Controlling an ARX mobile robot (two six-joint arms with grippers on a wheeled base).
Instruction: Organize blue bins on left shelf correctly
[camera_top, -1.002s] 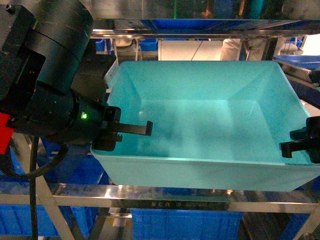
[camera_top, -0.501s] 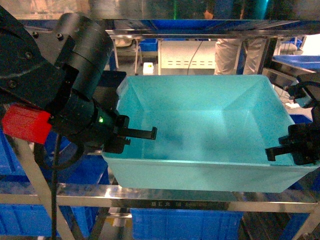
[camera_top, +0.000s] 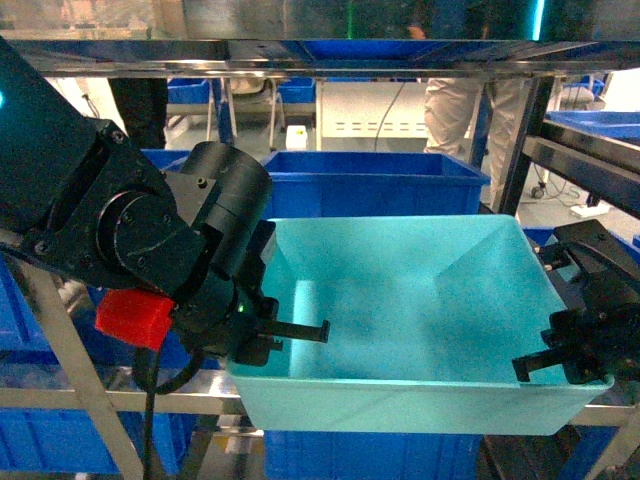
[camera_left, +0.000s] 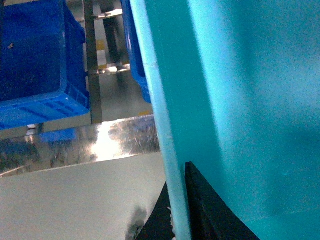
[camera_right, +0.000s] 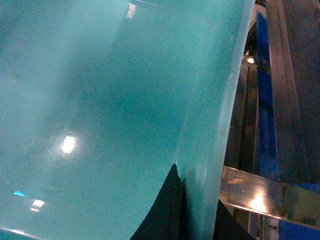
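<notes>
A multi-tier rack of shiny stainless-steel posts and rails (camera_top: 330, 52) fills the scene, its brushed metal catching bright glints. In front of it, centre to right, sits a pale turquoise rectangular plastic tub (camera_top: 420, 300), smooth-walled, tapered and open-topped, its near edge above the near steel rail. Just behind it on the far side stands a royal-blue ribbed plastic crate (camera_top: 375, 185), with more blue crates on the lower tier and to the left. The bulky black left end effector (camera_top: 262, 338) is clamped on the tub's left wall, one thin finger (camera_top: 300, 329) lying inside; the left wrist view shows the rolled rim pinched between dark pads. The black right end effector (camera_top: 575, 358) grips the tub's right wall the same way, near the front corner.
</notes>
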